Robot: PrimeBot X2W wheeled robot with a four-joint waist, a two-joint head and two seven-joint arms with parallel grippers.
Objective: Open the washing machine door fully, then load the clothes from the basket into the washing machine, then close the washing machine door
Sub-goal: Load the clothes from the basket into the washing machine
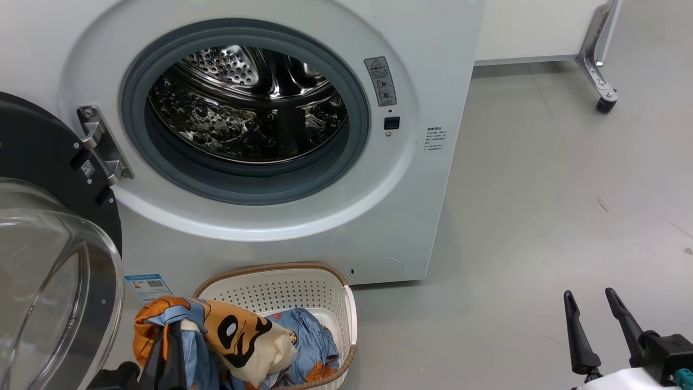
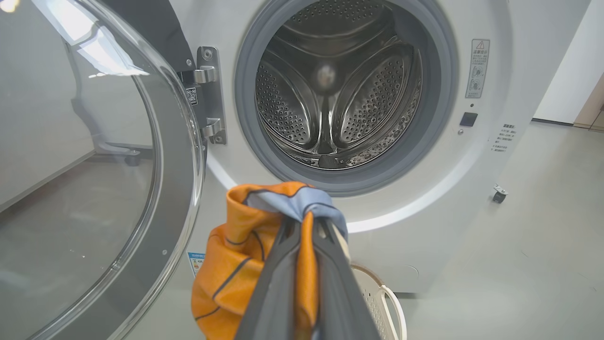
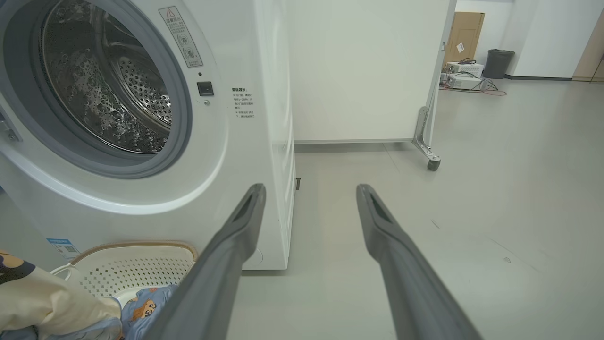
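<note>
Inventory, laundry station, clock directions as read in the head view.

1. Washing machine point(image 1: 427, 59): is standing on the grey floor point(image 1: 541, 216), its round mouth gaping; the grey gasket point(image 1: 135, 108) is ringing the perforated steel drum point(image 1: 249, 108).
2. Washing machine door point(image 1: 32, 146): is hanging wide open on its metal hinge point(image 1: 103, 143) at nine o'clock of the mouth, its glass bowl bulging outward toward the camera.
3. Basket point(image 1: 292, 290): is sitting on the floor at six o'clock of the mouth, just in front of the machine's base, beside the blue-edged sticker point(image 1: 147, 286).
4. Clothes point(image 1: 238, 336): blue printed pieces are lying in the basket; an orange, cream and blue bunch is rising at the basket's nine o'clock side and draping back into it.
5. Left gripper point(image 2: 306, 226): is pinching that orange bunch, fingers clamped together on the fabric, pointing at the drum mouth in the left wrist view.
6. Right gripper point(image 1: 590, 295): is hovering over bare floor at four o'clock of the machine, well apart from the basket, fingers spread wide and holding nothing.
</note>
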